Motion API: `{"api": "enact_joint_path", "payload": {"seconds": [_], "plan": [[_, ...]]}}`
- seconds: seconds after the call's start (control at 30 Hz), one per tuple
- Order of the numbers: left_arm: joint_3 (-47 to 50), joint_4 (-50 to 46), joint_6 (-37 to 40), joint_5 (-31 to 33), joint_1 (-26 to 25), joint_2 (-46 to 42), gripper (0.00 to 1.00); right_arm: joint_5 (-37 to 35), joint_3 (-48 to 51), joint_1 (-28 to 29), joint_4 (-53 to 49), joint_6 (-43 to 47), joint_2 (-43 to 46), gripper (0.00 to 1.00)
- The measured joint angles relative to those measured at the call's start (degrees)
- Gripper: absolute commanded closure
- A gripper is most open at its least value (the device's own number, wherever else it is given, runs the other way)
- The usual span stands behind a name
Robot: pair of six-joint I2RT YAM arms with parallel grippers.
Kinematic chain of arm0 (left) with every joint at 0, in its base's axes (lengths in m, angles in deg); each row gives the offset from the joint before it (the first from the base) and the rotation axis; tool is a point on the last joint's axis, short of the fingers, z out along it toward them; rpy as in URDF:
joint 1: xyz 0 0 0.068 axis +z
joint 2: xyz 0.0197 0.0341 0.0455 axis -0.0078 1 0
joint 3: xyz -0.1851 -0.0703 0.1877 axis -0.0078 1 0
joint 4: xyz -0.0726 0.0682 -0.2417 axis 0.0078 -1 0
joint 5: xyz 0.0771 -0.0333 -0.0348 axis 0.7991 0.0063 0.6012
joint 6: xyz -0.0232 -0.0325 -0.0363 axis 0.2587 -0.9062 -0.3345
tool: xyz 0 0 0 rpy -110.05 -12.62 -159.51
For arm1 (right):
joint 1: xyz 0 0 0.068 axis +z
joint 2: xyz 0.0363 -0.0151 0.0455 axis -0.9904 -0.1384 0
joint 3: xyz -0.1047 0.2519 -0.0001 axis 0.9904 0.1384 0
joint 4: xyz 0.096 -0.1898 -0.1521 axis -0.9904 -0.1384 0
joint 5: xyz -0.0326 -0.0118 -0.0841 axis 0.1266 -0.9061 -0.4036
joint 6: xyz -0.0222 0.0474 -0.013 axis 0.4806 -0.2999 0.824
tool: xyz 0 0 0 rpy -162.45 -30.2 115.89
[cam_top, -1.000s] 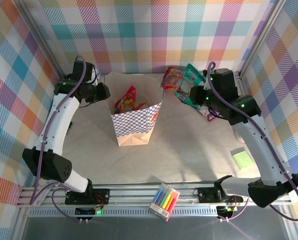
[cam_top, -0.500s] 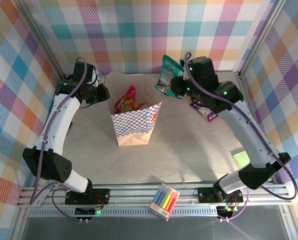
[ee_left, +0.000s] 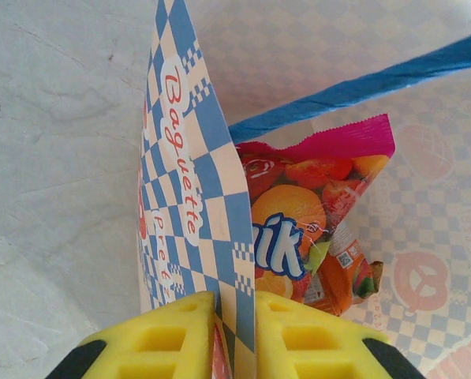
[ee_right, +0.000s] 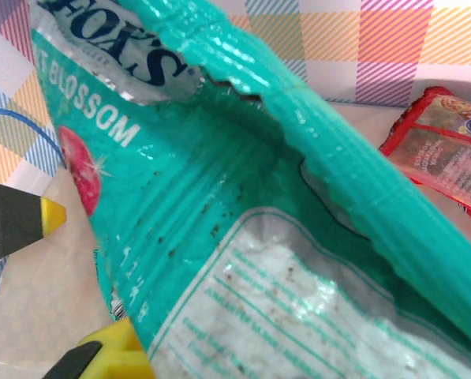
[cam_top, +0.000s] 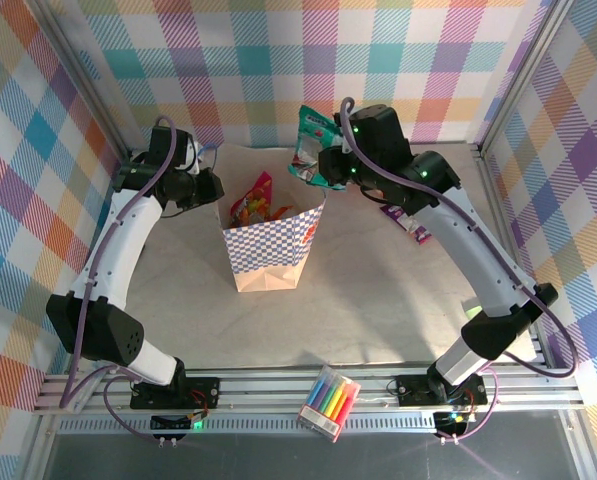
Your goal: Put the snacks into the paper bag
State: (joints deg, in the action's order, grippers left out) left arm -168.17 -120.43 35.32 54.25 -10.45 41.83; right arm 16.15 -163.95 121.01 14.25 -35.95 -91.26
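The paper bag (cam_top: 269,250) stands mid-table with its mouth open toward the back. My left gripper (cam_top: 209,187) is part open around the bag's checkered rim (ee_left: 216,229), its yellow fingers (ee_left: 160,339) on both sides. Inside lies a pink-edged multicolour candy packet (ee_left: 302,221), also visible from above (cam_top: 255,200). My right gripper (cam_top: 330,165) is shut on a teal packet (cam_top: 313,142), held in the air just behind and right of the bag's mouth. The right wrist view shows that teal packet (ee_right: 259,237) close up, with one yellow finger (ee_right: 113,351) at its lower corner.
A red packet (ee_right: 444,150) lies on the table at the back right, and a purple one (cam_top: 408,225) lies under the right arm. A clear pack of markers (cam_top: 329,402) rests on the front rail. The bag's blue cord handle (ee_left: 361,83) lies behind the candy.
The right arm has lifted the teal packet off the back-right pile and swung it left toward the bag's mouth. The left gripper and the bag stay put.
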Motion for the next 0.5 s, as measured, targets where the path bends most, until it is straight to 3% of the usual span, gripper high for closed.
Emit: {"api": "enact_joint_path", "payload": {"seconds": [0.5], "plan": [[0.7, 0.8, -0.7, 0.1, 0.0, -1.2, 0.81, 1.9, -4.3, 1.7, 0.6, 1.3, -0.3, 0.81]]}}
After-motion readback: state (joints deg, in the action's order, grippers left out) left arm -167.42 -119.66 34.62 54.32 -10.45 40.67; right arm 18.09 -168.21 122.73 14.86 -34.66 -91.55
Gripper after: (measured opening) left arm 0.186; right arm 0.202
